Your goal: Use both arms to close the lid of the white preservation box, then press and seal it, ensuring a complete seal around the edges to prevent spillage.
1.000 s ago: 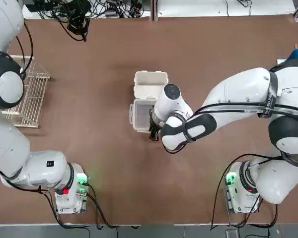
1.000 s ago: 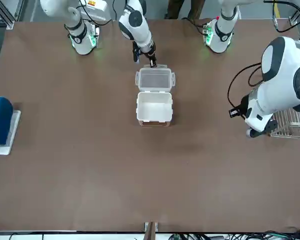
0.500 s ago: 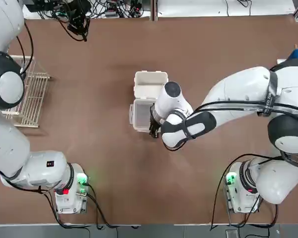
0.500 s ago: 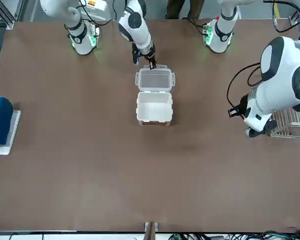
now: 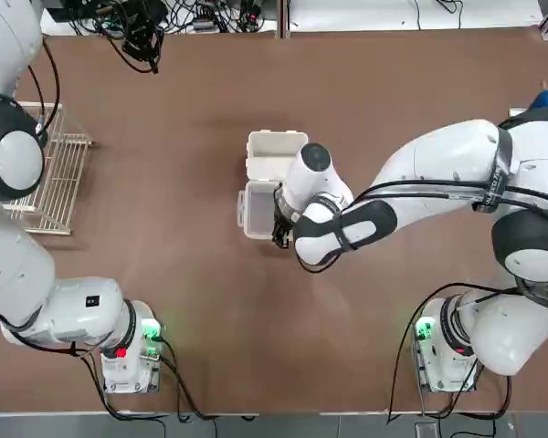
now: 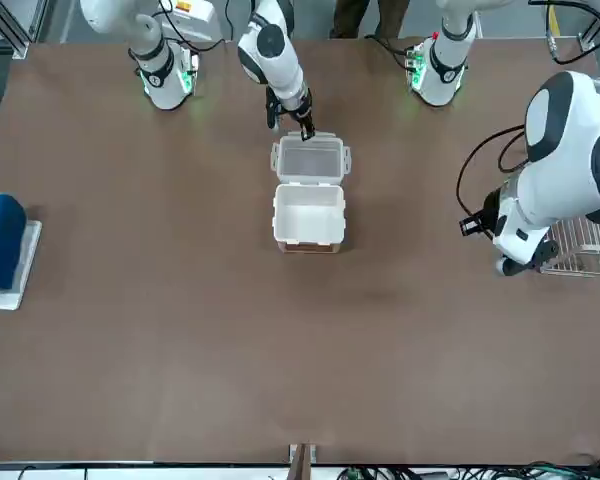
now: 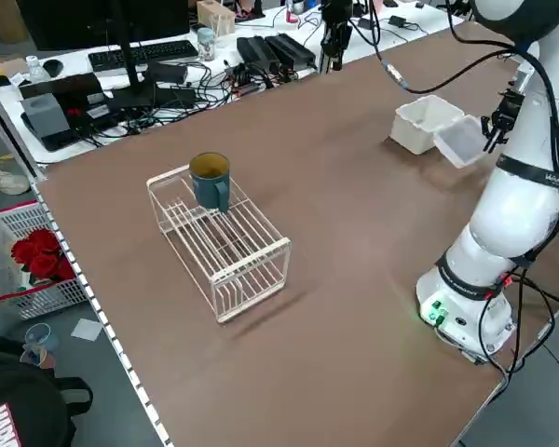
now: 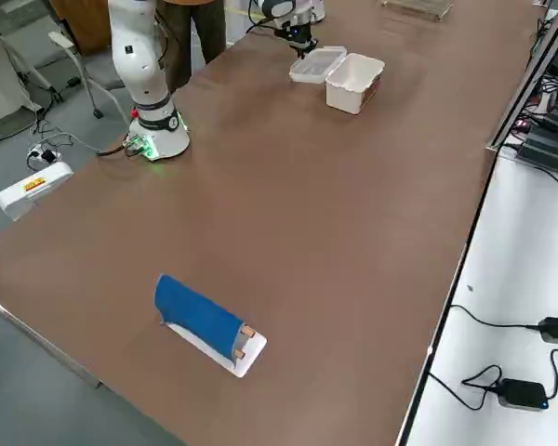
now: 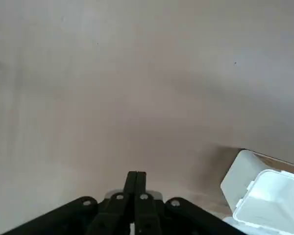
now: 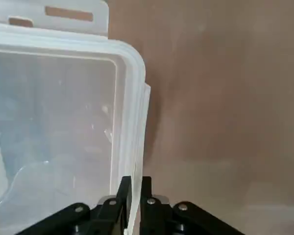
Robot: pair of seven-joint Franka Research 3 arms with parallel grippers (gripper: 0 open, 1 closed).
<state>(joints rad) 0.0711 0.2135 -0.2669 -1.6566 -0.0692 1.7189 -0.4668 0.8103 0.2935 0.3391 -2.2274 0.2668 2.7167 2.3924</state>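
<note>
Brown tabletop (image 5: pixel 164 164), desk clutter and cables past the far edge. I see the white preservation box (image 6: pixel 308 217) mid-table, open, with the lid (image 6: pixel 310 160) folded flat on the robot's side of it.

Right gripper (image 10: pixel 133 188) is at the lid's free edge; in the wrist view its fingers are pinched onto the thin rim (image 10: pixel 135 122). Left gripper (image 9: pixel 136 178) hangs well off near the wire rack (image 5: pixel 50 169), clenched on nothing.

Risks as I judge them: that bite is shallow and sits near one corner, so lifting could let the rim slip out or twist the lid on its hinge. The box isn't braced by the left arm, so swinging the lid over could drag or tip it. A skewed lid would leave the edges (image 5: pixel 247 214) unseated.

Hard to make out: the right forearm covers the grasp from overhead, the hinge and latch tabs are too small to read, and I can't tell how deep the fingers reach.
</note>
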